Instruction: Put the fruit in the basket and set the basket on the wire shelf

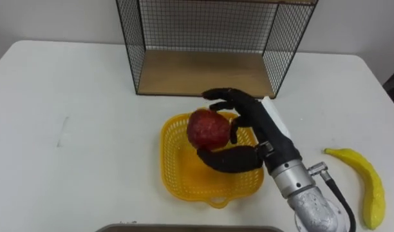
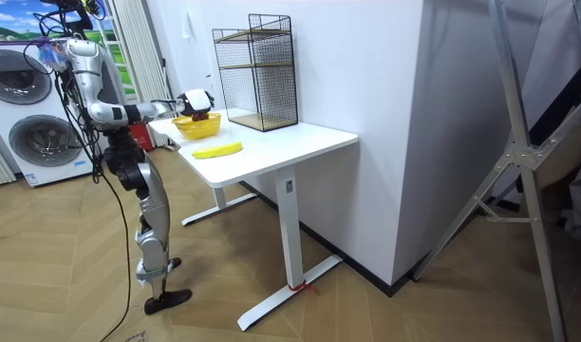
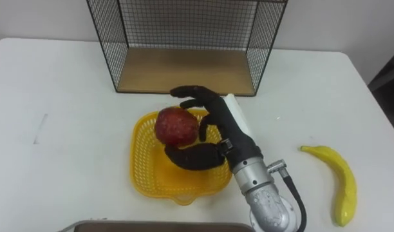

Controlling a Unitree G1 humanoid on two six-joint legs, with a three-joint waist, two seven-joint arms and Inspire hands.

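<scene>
My right hand [image 1: 248, 132] holds a red apple [image 1: 208, 128] with fingers and thumb curled round it, just above the yellow mesh basket [image 1: 178, 171] on the white table. In the right eye view the same hand [image 3: 216, 135] carries the apple [image 3: 176, 125] over the basket [image 3: 145, 167]. A yellow banana [image 1: 367, 183] lies on the table to the right, apart from the basket. The black wire shelf [image 1: 203, 71] with a wooden floor stands right behind the basket. In the room view I stand at the table's long side with the right hand [image 2: 188, 101] out over the basket [image 2: 197, 124].
The white table [image 1: 68, 129] runs wide to the left of the basket. Its right edge lies close past the banana. A washing machine [image 2: 39, 123] stands behind me in the room view, and a white wall runs along the table's far side.
</scene>
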